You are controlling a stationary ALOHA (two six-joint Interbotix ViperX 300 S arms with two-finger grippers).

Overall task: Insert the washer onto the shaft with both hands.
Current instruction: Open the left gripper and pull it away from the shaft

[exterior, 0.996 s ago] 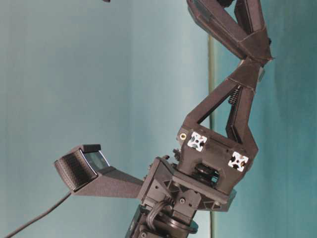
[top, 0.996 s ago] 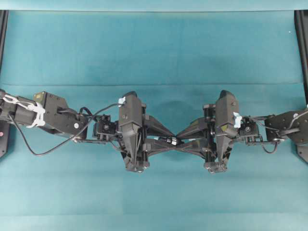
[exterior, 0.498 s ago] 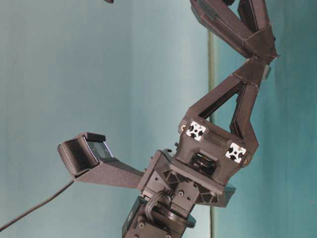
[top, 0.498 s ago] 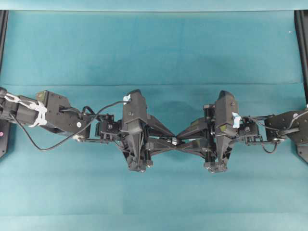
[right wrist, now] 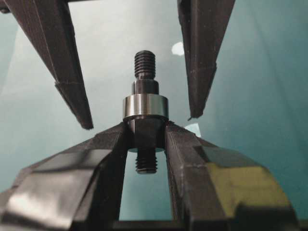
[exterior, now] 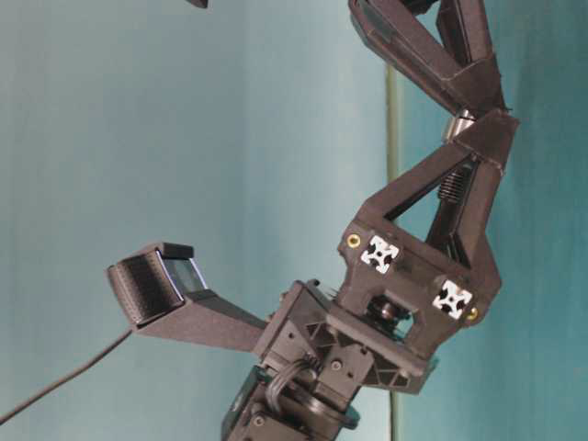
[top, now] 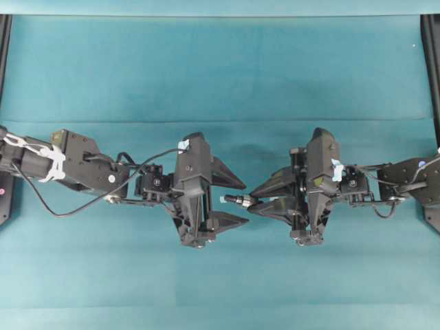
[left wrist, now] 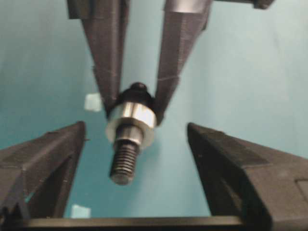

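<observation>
Teal cloth covers the bench (top: 220, 69), and above its middle the two arms meet. The shaft (right wrist: 144, 120) is clamped by the right gripper (right wrist: 144, 144) at its thick body, threaded tip pointing at the other arm. The washer (right wrist: 145, 107) is seen seated around the shaft against the collar. The left gripper (left wrist: 134, 159) is spread wide on either side, grasping nothing. The insertion is judged done; only withdrawal seems left.
</observation>
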